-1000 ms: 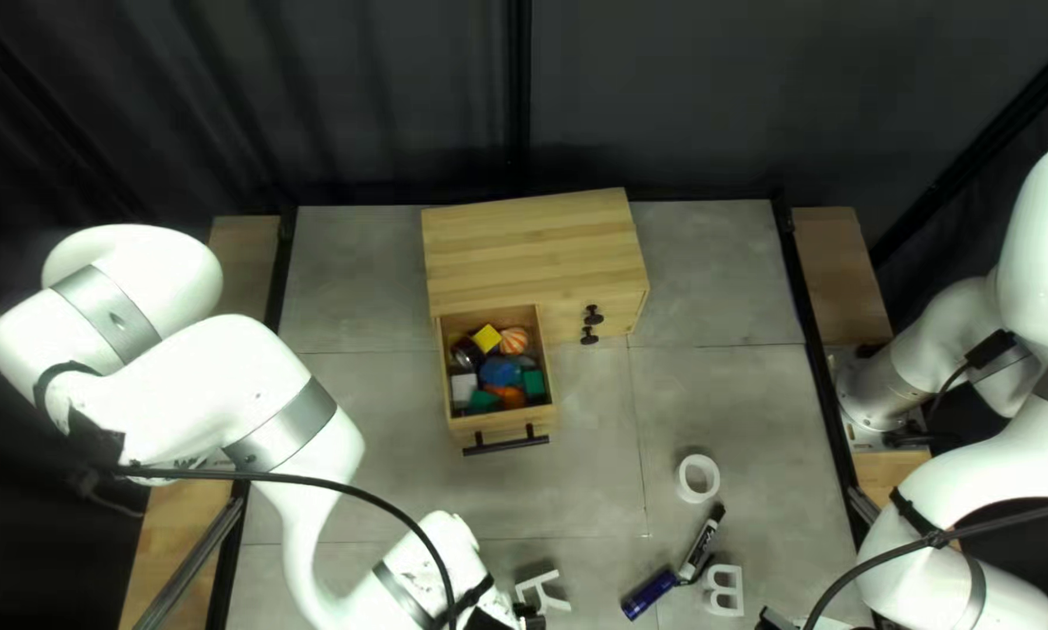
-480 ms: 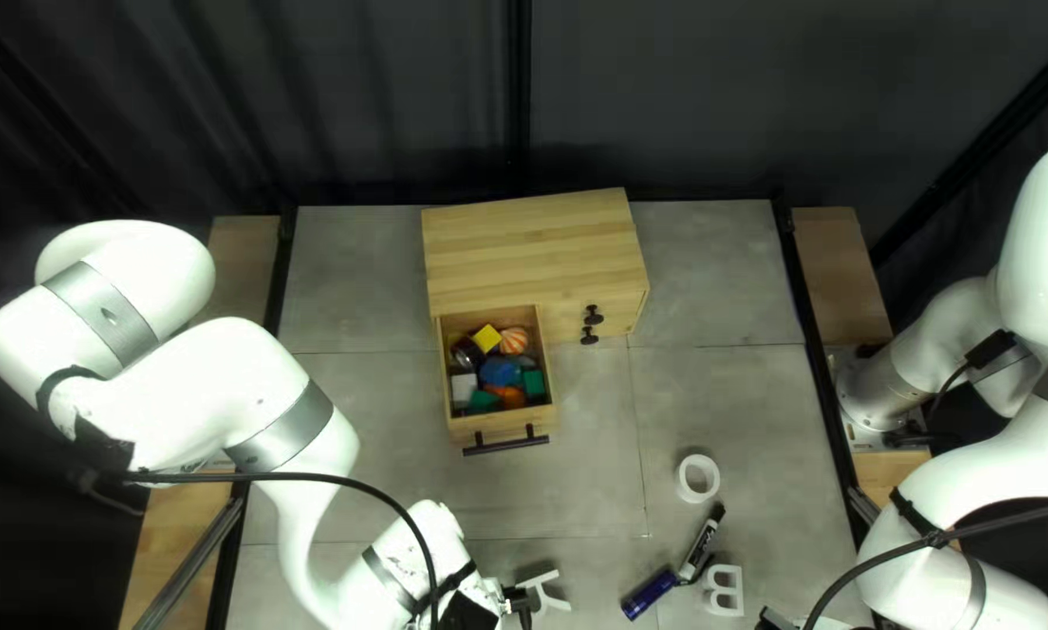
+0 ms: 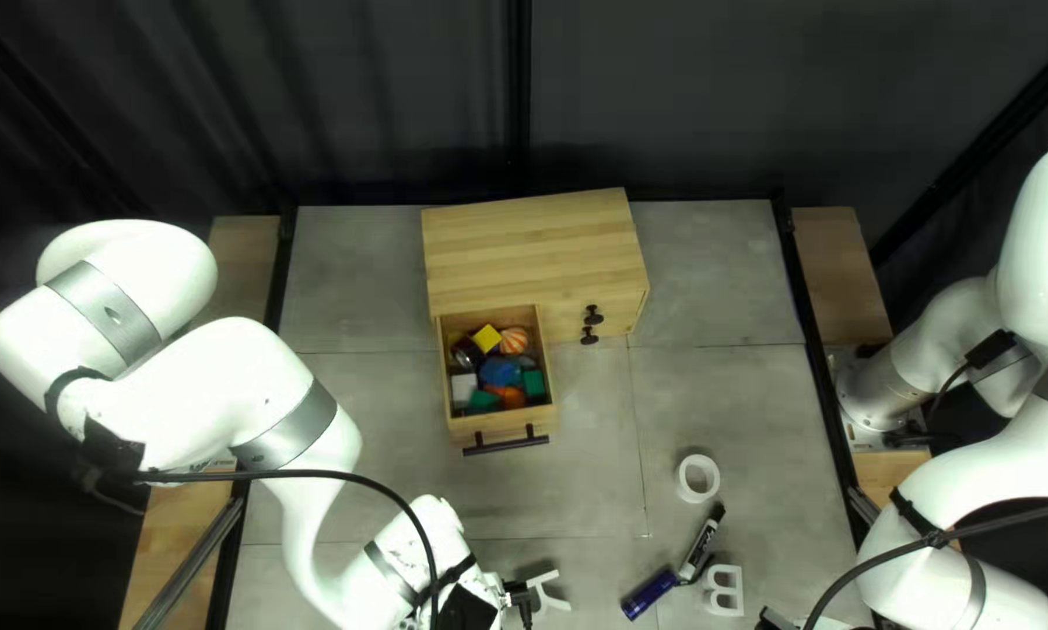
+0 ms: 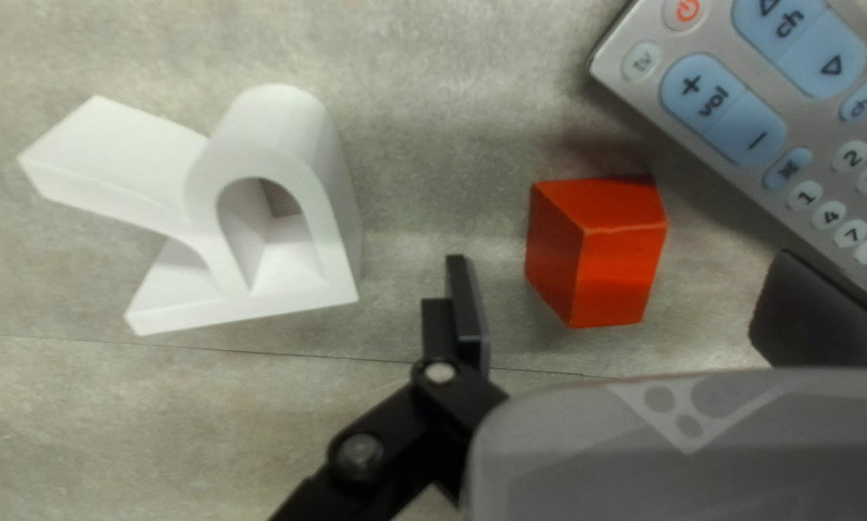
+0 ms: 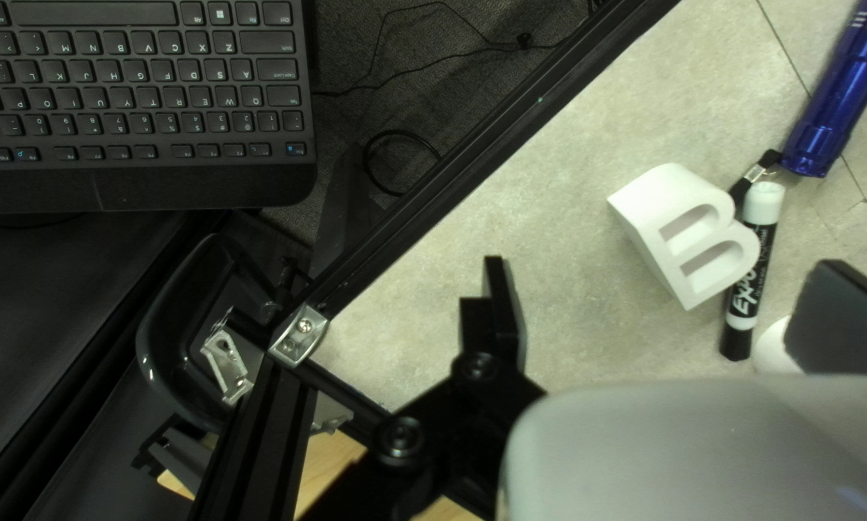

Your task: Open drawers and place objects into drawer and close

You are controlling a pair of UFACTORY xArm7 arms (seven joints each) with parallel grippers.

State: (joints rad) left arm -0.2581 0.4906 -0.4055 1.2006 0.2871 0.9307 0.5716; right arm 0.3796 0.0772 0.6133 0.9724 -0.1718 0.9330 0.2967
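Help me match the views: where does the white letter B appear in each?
Top left view: letter B near the bottom, beside the marker.
Left wrist view: not in it.
Right wrist view: ahead of the right end effector, beside the marker.
Landmark: the blue flashlight, in both views showing the letter.

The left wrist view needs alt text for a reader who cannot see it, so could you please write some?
A red block on a gray tabletop appears between the open fingers of the left end effector. A white letter R lies beyond one finger; a gray remote control with pale blue buttons lies near the other, partly out of view.
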